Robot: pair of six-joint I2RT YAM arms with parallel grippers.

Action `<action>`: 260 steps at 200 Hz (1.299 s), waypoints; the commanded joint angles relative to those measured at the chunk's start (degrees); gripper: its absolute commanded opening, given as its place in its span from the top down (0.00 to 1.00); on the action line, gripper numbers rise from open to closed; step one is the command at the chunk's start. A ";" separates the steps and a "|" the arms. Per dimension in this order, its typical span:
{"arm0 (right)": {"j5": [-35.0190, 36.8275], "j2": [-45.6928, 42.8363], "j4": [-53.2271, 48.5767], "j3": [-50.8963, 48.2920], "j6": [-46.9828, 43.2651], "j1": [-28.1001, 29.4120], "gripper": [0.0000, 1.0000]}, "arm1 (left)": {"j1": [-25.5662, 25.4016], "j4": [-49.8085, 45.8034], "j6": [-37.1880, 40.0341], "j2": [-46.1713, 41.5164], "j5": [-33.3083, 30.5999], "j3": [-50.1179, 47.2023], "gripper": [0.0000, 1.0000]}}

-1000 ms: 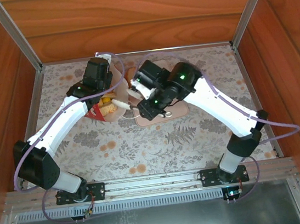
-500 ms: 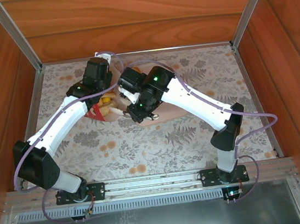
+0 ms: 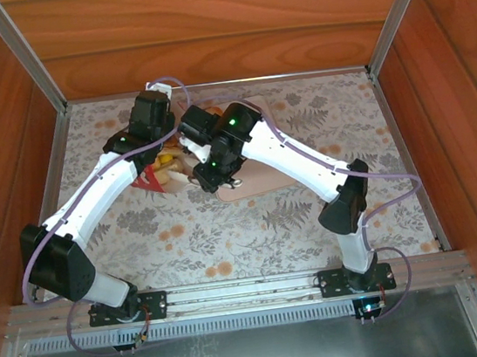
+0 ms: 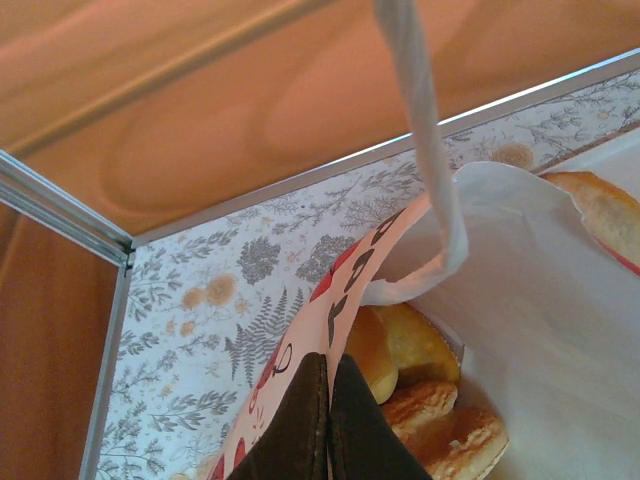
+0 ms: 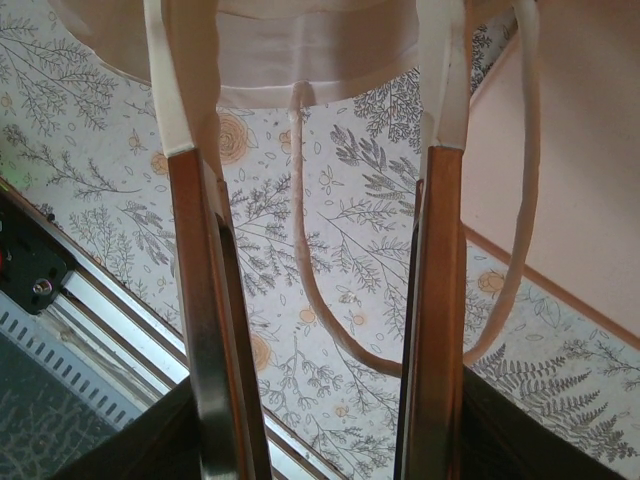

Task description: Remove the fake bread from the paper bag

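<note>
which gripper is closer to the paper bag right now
Left. The left gripper is shut on the paper bag's patterned rim, beside the fake bread; the right gripper holds metal tongs at its white top edge, contact unclear.

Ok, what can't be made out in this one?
Top view: both arms cover most of the white-and-red paper bag; the count of golden-brown toy breads inside is unreadable.
Left wrist view: the bag wall, the bottom edge and the shut left end effector hide parts of the breads.
Right wrist view: the top edge cuts off the tips of the tongs held by the right end effector, so contact with bag or bread is unclear.
</note>
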 commanded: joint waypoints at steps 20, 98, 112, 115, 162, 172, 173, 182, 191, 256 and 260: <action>-0.89 -3.36 3.19 -4.90 0.75 -1.01 0.47 | 0.45 0.70 0.09 -1.63 0.83 1.84 1.00; -2.89 -6.02 8.48 -10.92 2.10 -1.91 0.47 | 2.20 0.61 -3.53 -4.70 7.47 0.16 1.00; -3.05 -5.44 8.65 -10.76 1.82 -1.98 0.47 | 2.20 0.59 -4.01 -5.07 8.50 -0.17 1.00; -3.18 -5.32 8.65 -10.70 1.74 -1.93 0.47 | 2.15 0.61 -4.10 -5.07 8.72 -0.18 1.00; -2.40 -2.09 7.89 -8.98 1.48 -2.00 0.47 | 2.20 0.66 -4.42 -5.71 11.72 -1.31 1.00; -1.81 -1.43 7.38 -8.25 1.40 -2.04 0.47 | 2.15 0.70 -4.12 -5.85 12.04 -1.53 1.00; -1.73 -1.37 7.35 -8.18 1.44 -2.02 0.47 | 2.18 0.66 -4.12 -5.82 12.15 -1.56 1.00; -1.49 -0.82 7.08 -7.63 1.49 -2.09 0.47 | 2.18 0.66 -4.03 -5.93 12.18 -1.75 1.00; -1.37 -0.42 6.81 -7.25 1.53 -2.21 0.47 | 2.20 0.70 -3.97 -6.09 12.21 -1.92 1.00; -2.66 2.21 6.01 -5.51 0.74 -2.26 0.42 | 2.16 0.73 -3.81 -6.01 12.62 -1.94 1.00; -2.68 2.36 6.00 -5.40 0.69 -2.25 0.42 | 2.19 0.79 -3.76 -5.93 12.69 -1.93 1.00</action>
